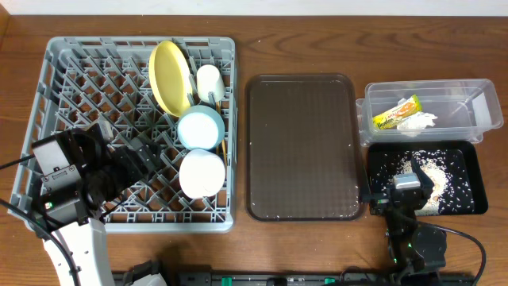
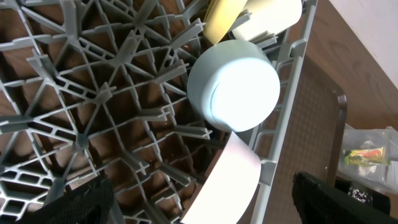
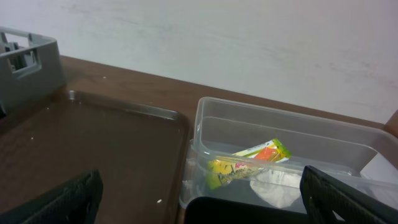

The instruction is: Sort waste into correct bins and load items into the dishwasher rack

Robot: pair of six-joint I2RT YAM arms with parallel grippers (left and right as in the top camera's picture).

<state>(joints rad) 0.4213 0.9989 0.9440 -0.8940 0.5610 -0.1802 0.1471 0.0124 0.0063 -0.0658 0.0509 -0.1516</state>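
Overhead, left half: dishwasher rack (image 1: 87,79) fills this side of the table (image 1: 317,36).
Rack, right column, top to bottom of frame: yellow plate (image 1: 169,75) on edge w/ white cup (image 1: 209,82) just beside it; then light blue bowl (image 1: 200,129); then white bowl (image 1: 201,172). Both bowls are upside down.
Overhead, centre: brown serving tray (image 1: 302,147), betw. rack and bins.
Overhead, upper right: clear tub (image 1: 476,87) holding snack wrapper (image 1: 395,114) and tissue (image 1: 419,121), which touch each other.
Overhead, lower right: black tray (image 1: 468,159), directly below the tub in frame, w/ crumbs (image 1: 432,179) scattered and heaped inside.
Left wrist view: left gripper (image 2: 208,202) is above the rack lattice. Fingers sit at the lower-left and lower-right corners, spread wide, gripping nothing. The blue bowl is at centre, the white bowl's rim low in frame.
Right wrist view: right gripper (image 3: 205,202) has its fingers at both lower corners, spread wide, w/ nothing betw. them. Tub w/ wrapper is ahead, centre-right.
Overhead, right arm: its gripper is over the black tray's lower-left part.
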